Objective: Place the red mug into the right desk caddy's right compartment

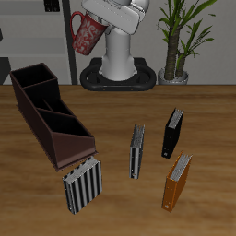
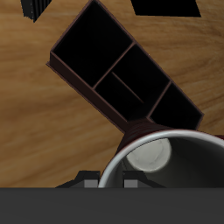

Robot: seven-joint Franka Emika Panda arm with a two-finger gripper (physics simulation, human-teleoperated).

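Four books stand nearest the tabletop's front edge: a striped grey-white book just off the caddy's near end, an orange book, a thin grey book a little farther in, and a black book behind the orange one. All are upright and apart from one another.

Beyond the striped book, the right desk caddy lies at a slant across the wood, its long maroon-brown body running back from the front. Its bays show open and dark from above.

Farther back and high up, the red mug hangs in the air, tilted, well above the tabletop and nowhere near touching the caddy. The pincer grips it at the rim. From the arm's own camera the mug's pale rim and inside fill the lower right of the view, with the caddy's end bay, the right compartment, just past it.

Behind all this stand the robot's white base and a potted plant.
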